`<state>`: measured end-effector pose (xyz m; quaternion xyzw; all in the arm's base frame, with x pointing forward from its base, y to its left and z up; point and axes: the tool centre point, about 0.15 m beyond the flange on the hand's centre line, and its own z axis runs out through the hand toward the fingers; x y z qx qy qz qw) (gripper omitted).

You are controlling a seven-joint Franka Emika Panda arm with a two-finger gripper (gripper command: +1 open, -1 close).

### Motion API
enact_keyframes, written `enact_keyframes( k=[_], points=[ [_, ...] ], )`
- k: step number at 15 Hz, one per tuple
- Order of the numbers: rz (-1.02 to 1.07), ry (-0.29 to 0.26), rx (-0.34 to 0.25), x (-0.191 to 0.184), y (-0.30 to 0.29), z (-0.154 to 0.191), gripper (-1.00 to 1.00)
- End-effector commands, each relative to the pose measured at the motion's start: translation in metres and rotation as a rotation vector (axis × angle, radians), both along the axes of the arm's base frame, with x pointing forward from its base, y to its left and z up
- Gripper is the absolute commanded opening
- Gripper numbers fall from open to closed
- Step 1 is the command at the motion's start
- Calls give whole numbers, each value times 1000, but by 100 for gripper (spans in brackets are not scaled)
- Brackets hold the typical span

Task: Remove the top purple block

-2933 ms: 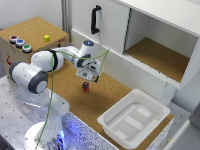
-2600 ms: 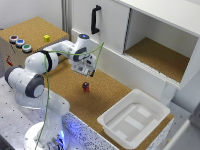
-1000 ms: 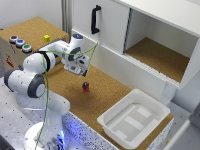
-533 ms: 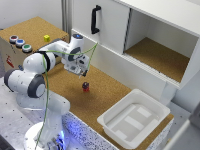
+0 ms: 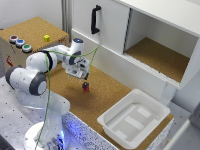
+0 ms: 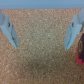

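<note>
Lowered since the last earlier frame, the tool (image 5: 84,77) now hangs just above and beside the small stack, its fingers spread and empty in the wrist view. On the cork bench (image 5: 107,97), the top purple block (image 5: 85,85) sits on the red block (image 5: 86,89), seemingly untouched, so removal looks not yet done. Well apart stand the white tray (image 5: 132,119), the open cabinet (image 5: 150,47) and a small yellow cube (image 5: 46,38); nothing blocks a fresh descent

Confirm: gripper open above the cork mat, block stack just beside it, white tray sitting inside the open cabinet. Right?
Not quite. The white tray sits on the cork mat in front of the cabinet, not inside it, as the exterior view shows. The gripper is open, with the block stack beside it.
</note>
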<state>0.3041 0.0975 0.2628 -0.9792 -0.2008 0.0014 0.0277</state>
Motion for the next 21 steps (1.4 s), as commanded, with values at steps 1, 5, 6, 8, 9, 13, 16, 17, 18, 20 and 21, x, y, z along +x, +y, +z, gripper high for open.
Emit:
enact_keyframes(
  k=[1, 5, 6, 8, 9, 13, 16, 17, 18, 20, 21],
  points=[
    [13, -25, 11, 15, -15, -11, -100],
    [-6, -2, 13, 8, -22, -15, -100],
    [-1, 5, 26, 7, -24, -17, -100],
    [-8, 6, 33, 6, -31, -20, -100],
    [-12, 5, 47, 7, -36, -22, -100],
    [-60, -19, 34, 16, -66, -25, -100],
    [-146, -31, -30, 28, -117, -29, -100],
    [-184, -41, -47, 32, -137, -30, -100],
    [-217, -49, -60, 36, -153, -30, -100],
    [-252, -79, -66, 39, -170, -19, -100],
    [-255, -91, -68, 40, -172, -13, -100]
  ],
)
